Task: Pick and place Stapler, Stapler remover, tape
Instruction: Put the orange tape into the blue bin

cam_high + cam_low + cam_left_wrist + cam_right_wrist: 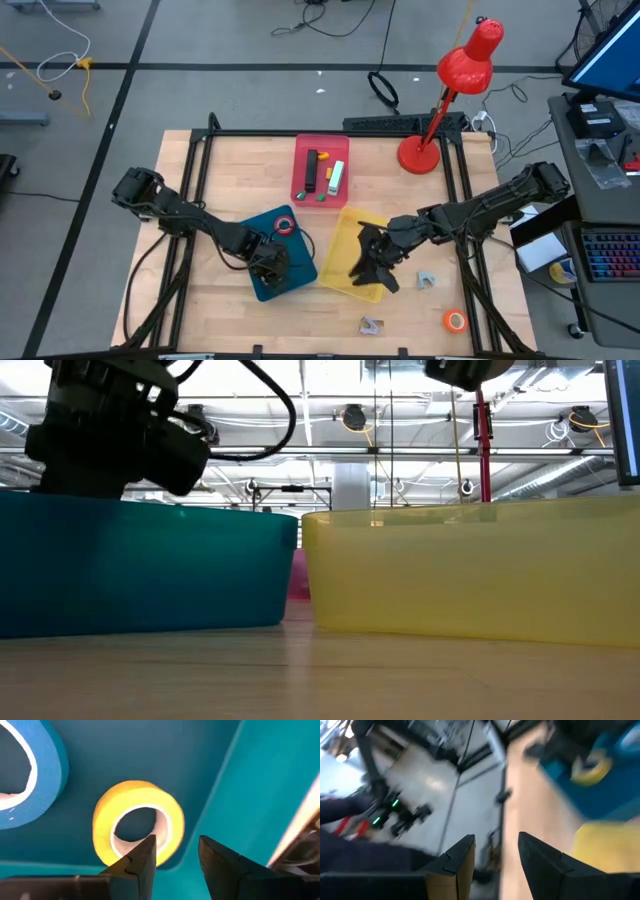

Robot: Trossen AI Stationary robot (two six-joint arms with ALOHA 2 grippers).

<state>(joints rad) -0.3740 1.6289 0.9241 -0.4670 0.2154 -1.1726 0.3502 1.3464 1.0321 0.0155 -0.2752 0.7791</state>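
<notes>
A teal tray (pixel 300 272) holds a red-orange tape roll (pixel 285 225); my left wrist view also shows a yellow tape roll (pixel 137 822) and a blue one (pixel 25 775) lying flat on its floor. My left gripper (pixel 175 852) is open, low inside this tray (pixel 268 262), with one fingertip over the yellow roll's rim. My right gripper (pixel 495 850) is open and empty, above the yellow tray (pixel 350 225) at its near side (pixel 372 275). A second red-orange roll (pixel 455 320) lies on the table near the right front corner. A black stapler (pixel 312 172) lies in the red tray (pixel 300 150). My left gripper comes from above with its fingers apart. One fingertip (pixel 142 852) stands in front of the yellow roll's rim (pixel 165 847), the other beside the roll. Whether it touches the roll, I cannot tell. The roll lies flat on the tray floor.
Two small metal staple removers lie on the bare wood, one at the front edge (pixel 372 325) and one right of the yellow tray (pixel 427 280). A red desk lamp (pixel 420 152) stands at the far right corner. The low view shows the teal (pixel 140 565) and yellow (pixel 470 575) tray walls side by side.
</notes>
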